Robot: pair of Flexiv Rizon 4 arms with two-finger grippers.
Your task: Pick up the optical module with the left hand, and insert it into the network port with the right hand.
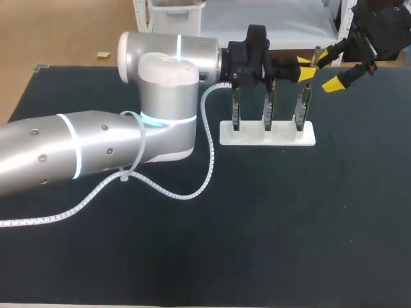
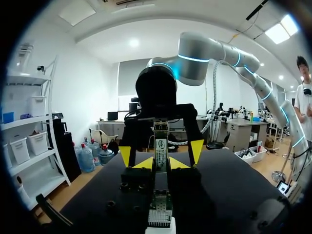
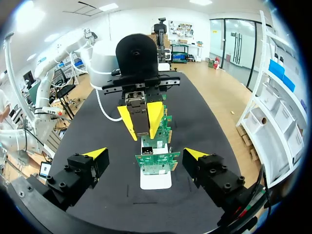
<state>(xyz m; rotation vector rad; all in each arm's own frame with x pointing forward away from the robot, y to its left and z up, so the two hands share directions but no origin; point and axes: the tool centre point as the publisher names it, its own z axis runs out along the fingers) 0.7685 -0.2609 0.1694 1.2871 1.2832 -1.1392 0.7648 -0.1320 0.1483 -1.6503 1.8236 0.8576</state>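
Left hand (image 3: 141,130) grasps the module (image 3: 139,116) directly above the cards (image 3: 157,163) in the white rack (image 3: 156,183); right hand (image 3: 145,155), released wide, faces it near the table (image 3: 195,112) edge, bare cloth either side

1. Your table (image 1: 289,224) has a matt black, cloth-like cover.
2. Your left arm (image 1: 96,151) has a smooth, satin silver shell.
3. The card stand (image 1: 268,136) looks like smooth white plastic.
4. The optical module (image 3: 140,122) shows dull grey metal.

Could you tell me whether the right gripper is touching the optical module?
Apart. The right wrist view shows the right gripper open wide, with clear gaps to the optical module clamped in the left gripper.
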